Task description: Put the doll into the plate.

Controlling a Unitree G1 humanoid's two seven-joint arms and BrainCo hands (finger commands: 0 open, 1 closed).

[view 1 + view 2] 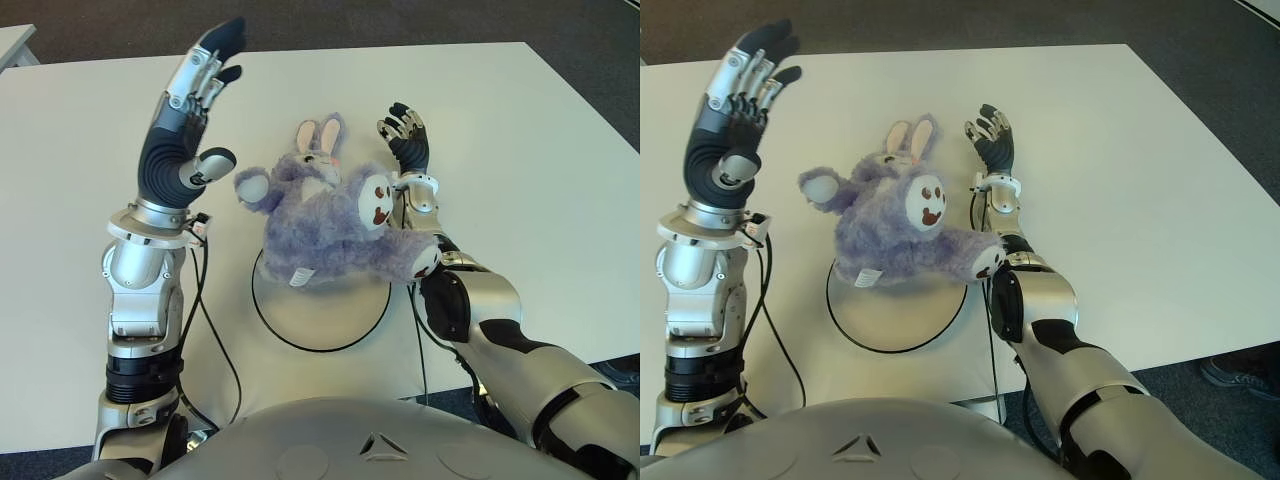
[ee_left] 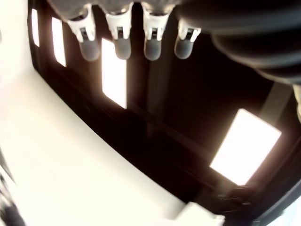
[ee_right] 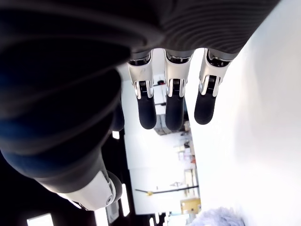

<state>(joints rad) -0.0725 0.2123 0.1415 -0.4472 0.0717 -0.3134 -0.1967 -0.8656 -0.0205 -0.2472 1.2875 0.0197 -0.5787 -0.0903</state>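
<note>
Doll over plate, both robot hands open and apart from it

Left robot hand (image 1: 195, 110): raised upright above the desk (image 1: 520, 160), fingers spread, palm turned toward the doll, holding nothing, set off to the doll's left with a clear gap. Doll (image 1: 325, 215) next: purple plush rabbit lying across the far part of the black-rimmed plate (image 1: 325, 325), long axis slanting from ears at the far end to feet at the near right, overhanging the rim on the far side. Right robot hand (image 1: 405, 135) last: fingers open, empty, just beside the doll's head, forearm alongside its feet. Nearer of the two by judgement: right; doll lying leftward and nearward from it.
</note>
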